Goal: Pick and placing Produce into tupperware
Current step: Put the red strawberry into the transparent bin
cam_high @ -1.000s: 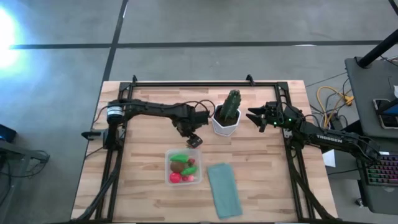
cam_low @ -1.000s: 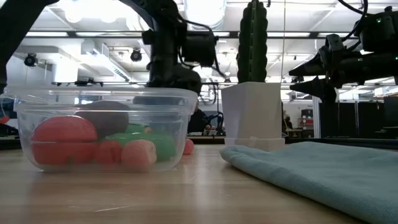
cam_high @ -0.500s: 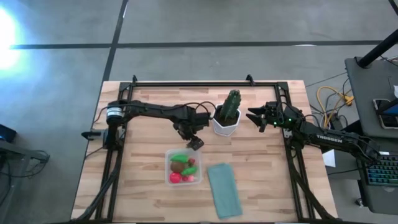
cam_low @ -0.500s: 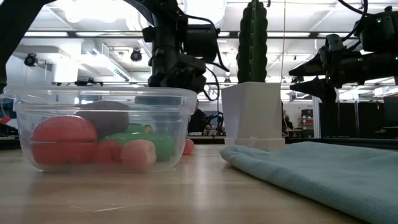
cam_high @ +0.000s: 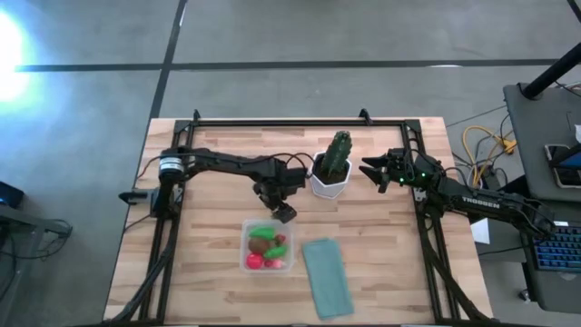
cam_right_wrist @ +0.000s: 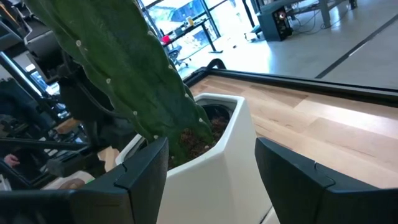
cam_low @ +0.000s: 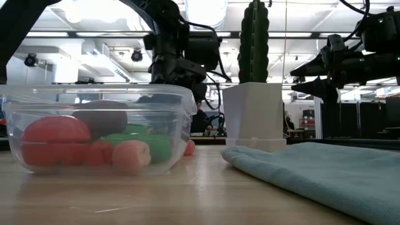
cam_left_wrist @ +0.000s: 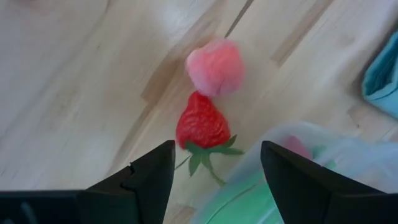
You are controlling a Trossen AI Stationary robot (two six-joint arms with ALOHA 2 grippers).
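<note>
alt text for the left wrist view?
The left end effector, fingers open, hovers over a toy strawberry lying on the wooden table, with a pink round piece touching it. The clear tupperware rim and a teal cloth edge show alongside.

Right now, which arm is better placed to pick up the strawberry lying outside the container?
Left. The left gripper hangs open right over the strawberry beside the container. The right gripper waits beyond the cactus pot, farther off.
</note>
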